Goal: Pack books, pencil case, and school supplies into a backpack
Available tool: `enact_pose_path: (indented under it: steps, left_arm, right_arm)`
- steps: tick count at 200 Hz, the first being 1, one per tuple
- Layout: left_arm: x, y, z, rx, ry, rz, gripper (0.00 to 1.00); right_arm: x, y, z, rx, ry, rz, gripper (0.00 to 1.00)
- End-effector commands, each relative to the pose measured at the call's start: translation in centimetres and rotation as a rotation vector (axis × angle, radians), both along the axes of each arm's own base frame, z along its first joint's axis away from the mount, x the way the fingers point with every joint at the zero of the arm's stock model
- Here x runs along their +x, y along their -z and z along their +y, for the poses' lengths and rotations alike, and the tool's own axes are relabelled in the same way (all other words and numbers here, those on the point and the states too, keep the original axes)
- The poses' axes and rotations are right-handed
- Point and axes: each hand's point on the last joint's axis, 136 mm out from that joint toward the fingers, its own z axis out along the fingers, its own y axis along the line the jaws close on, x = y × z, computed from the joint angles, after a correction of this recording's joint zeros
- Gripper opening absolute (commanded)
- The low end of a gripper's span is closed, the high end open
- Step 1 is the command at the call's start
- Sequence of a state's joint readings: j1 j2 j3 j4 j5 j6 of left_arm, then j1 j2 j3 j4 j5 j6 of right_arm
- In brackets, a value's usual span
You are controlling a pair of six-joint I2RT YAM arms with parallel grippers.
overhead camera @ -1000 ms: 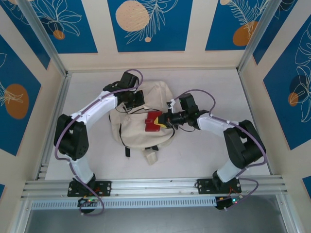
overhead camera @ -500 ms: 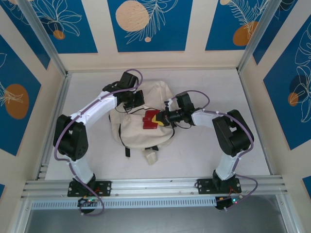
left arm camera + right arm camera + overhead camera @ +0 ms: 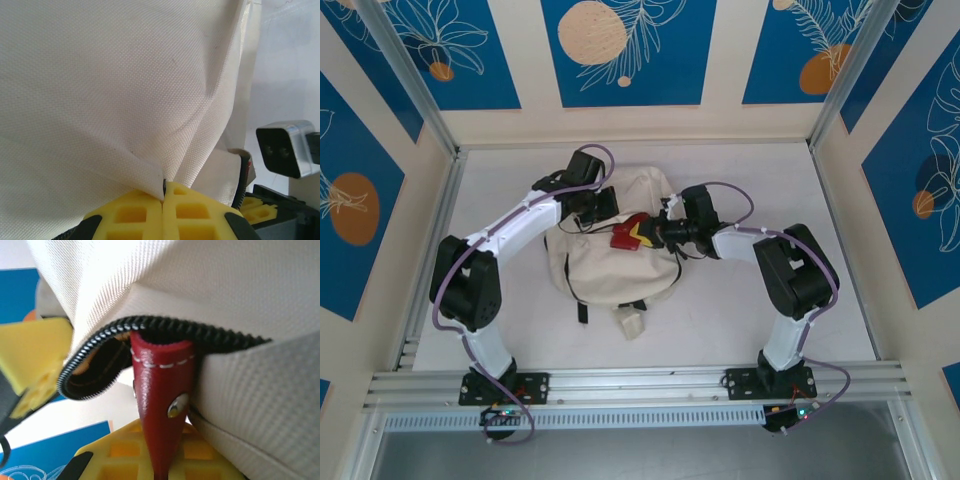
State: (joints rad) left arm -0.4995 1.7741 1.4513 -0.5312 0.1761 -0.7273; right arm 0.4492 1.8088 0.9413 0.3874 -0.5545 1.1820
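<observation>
The cream backpack (image 3: 610, 272) lies flat mid-table, its top toward the back wall. My left gripper (image 3: 601, 214) is at its upper left, shut on a pinched fold of the cream fabric (image 3: 100, 90); the yellow pads meet at the fold (image 3: 164, 192). My right gripper (image 3: 652, 233) reaches in from the right, shut on a red stitched pencil case (image 3: 627, 234). In the right wrist view the pencil case (image 3: 161, 375) pokes into the open black zipper mouth (image 3: 100, 342), with the gripper (image 3: 161, 455) below it. The books are out of view.
Dark straps (image 3: 582, 300) and a cream strap end (image 3: 632, 323) trail from the backpack's near side. White tabletop (image 3: 500, 300) lies bare to the left and right. Walls and aluminium posts enclose the table on three sides, with a rail (image 3: 640, 380) along the near edge.
My right gripper has carried the red pencil case left and toward the back, from over the backpack's middle to the zipper mouth near the left gripper. The left gripper has held still.
</observation>
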Motion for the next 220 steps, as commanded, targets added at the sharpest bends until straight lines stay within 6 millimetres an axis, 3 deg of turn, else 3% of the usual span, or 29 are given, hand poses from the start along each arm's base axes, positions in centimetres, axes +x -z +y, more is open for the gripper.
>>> enact_pose_path:
  steps: [1, 50, 71, 91, 143, 184, 220]
  left_arm:
    - [-0.6, -1.9, -0.5, -0.049, 0.035, -0.027, 0.0]
    - [-0.6, -1.4, -0.7, -0.065, 0.033, -0.021, 0.0]
    - [-0.6, -1.4, -0.5, -0.06, 0.023, -0.024, 0.0]
    - [-0.7, -1.7, -0.3, -0.054, 0.019, -0.033, 0.0]
    - [-0.5, -1.8, 0.0, -0.044, 0.009, -0.043, 0.0]
    - [-0.4, -1.7, 0.0, -0.041, 0.008, -0.042, 0.0]
    - [-0.5, -1.3, 0.0, -0.036, 0.009, -0.036, 0.0]
  right_arm:
    - [3.3, -0.5, 0.0, -0.02, 0.173, -0.069, 0.05]
    - [5.9, -0.3, -0.4, -0.068, 0.388, -0.113, 0.08]
    - [6.2, 0.0, 0.0, -0.101, 0.422, -0.105, 0.13]
    - [5.0, 0.4, 0.6, -0.095, 0.38, -0.063, 0.26]
    - [0.1, 1.0, -0.9, -0.197, 0.317, 0.075, 0.44]
    - [-2.4, 2.8, -1.8, -0.307, 0.312, 0.137, 0.45]
    - [-2.9, 2.9, 0.4, -0.269, 0.228, 0.12, 0.37]
